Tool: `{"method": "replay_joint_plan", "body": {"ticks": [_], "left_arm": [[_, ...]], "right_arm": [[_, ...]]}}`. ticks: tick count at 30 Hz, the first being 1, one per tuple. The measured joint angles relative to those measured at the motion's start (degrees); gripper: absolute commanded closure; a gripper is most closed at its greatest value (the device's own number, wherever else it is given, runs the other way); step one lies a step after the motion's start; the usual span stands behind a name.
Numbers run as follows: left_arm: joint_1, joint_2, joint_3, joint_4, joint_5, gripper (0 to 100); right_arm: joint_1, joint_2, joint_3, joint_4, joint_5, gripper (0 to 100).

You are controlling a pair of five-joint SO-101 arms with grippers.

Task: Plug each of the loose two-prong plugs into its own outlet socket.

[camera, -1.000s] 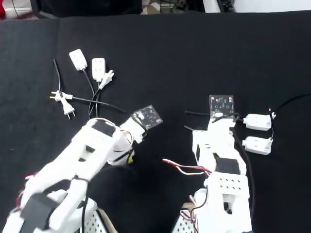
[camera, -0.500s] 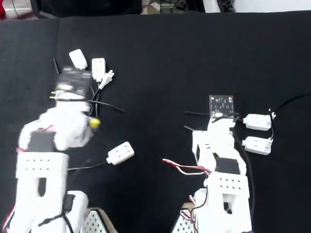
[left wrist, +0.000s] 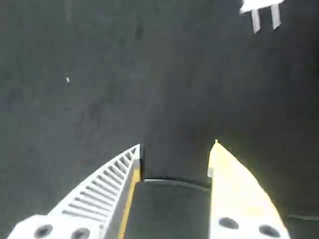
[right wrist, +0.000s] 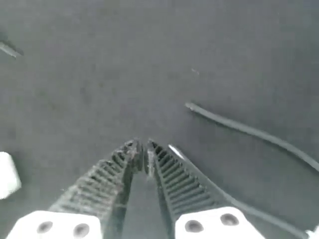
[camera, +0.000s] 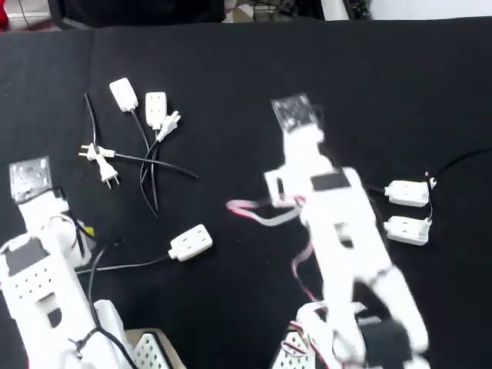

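Plugs point(camera: 104, 166) lie loose up-left of the socket point(camera: 191, 242), none inserted; left gripper point(left wrist: 177, 145) gapes empty, right gripper point(right wrist: 142, 144) is closed on nothing.

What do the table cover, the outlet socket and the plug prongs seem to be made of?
Table cover: black matte cloth, likely felt; no glare, faintly fuzzy.
Outlet socket: smooth white moulded plastic, probably; uniform bright shell.
Plug prongs: likely metal; thin, pale, flat blades.

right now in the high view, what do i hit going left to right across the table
left arm → loose two-prong plugs → lone outlet socket → right arm → two outlet sockets
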Motion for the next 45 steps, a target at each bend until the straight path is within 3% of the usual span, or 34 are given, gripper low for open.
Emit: {"method": "replay_joint_plan", "body": {"ticks": [5,9,14,18,26,34,45], "left_arm": [[-0.3,-3.5,8.5,-4.4,-0.5,78],[-0.6,-6.9,12.0,-4.7,-3.8,78],[-0.6,-12.1,14.9,-4.7,-5.7,78],[-0.6,-17.0,17.1,-3.7,-6.1,78],[-0.6,-30.3,21.1,3.4,-8.6,78],[-0.6,-46.8,23.9,13.5,-9.8,78],[-0.6,-47.3,24.1,13.9,-9.8,78]], "right_arm": [[-6.6,17.2,-19.9,4.5,-0.3,97.6],[-11.8,27.0,-32.2,4.9,-5.1,97.6],[-14.1,31.6,-45.6,7.7,-8.3,97.4],[-16.8,33.6,-57.1,12.7,-9.8,90.0],[-25.6,52.1,-69.8,10.5,-25.3,87.2],[-27.0,69.4,-86.0,10.1,-35.4,87.1],[-25.8,81.2,-97.0,10.1,-37.5,79.5]]}}
